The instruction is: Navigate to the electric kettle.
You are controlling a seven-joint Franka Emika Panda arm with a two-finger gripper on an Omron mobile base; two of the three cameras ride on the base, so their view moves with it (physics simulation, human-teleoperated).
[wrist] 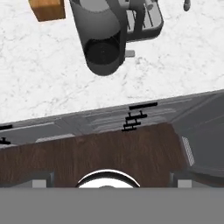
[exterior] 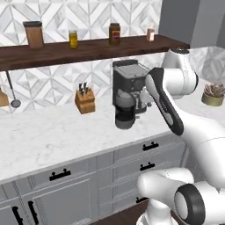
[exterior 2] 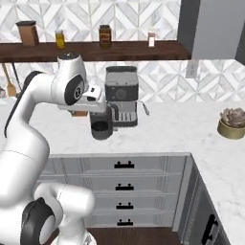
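Kettle (wrist: pixel 101 43) dead ahead on counter (exterior: pixel 39 140); I judge approach near done, small closing drive remaining. Gripper spread: cannot tell.

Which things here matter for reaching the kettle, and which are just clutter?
Job:
electric kettle, on the counter in front of the coffee machine

Lying about:
knife block
potted succulent
shelf jars
hanging ladle

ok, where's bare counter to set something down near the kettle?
Widest free patch: the marble left of the knife block, out toward the hanging ladle. Also free: between the coffee machine and the succulent pot. Crowded: where the electric kettle sits against the coffee machine.
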